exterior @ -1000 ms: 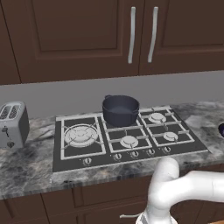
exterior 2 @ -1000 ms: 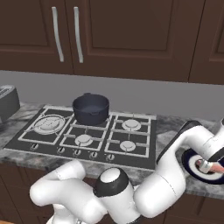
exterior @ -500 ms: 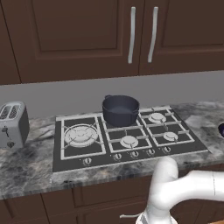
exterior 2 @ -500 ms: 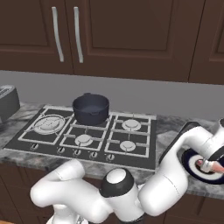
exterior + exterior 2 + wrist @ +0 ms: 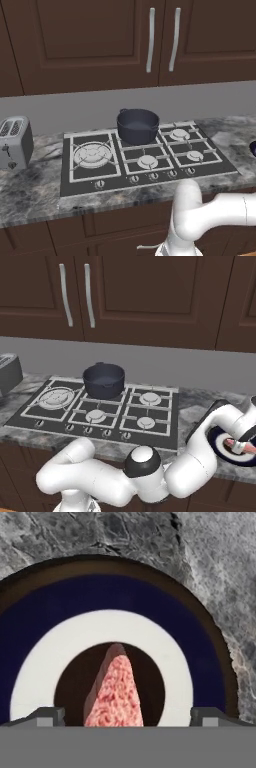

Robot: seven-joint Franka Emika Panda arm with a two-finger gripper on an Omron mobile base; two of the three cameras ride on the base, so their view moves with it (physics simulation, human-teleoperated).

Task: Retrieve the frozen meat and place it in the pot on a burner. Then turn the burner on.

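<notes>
Left base view: pot [image 5: 137, 126] sits centre frame on a rear burner of the stove [image 5: 90, 180]; plate [image 5: 252, 148] edge at the far right.

Right base view: hand [image 5: 244, 448] at right edge, low over the plate [image 5: 219, 440] on the tabletop [image 5: 200, 401], well apart from the pot [image 5: 104, 380].

Hand view: meat [image 5: 116, 696] lies on the plate [image 5: 60, 602], bottom centre, directly between the wide-open fingertips [image 5: 47, 716]. Its long axis runs up the frame, across the jaw line, so closing should pinch its narrow width.
</notes>
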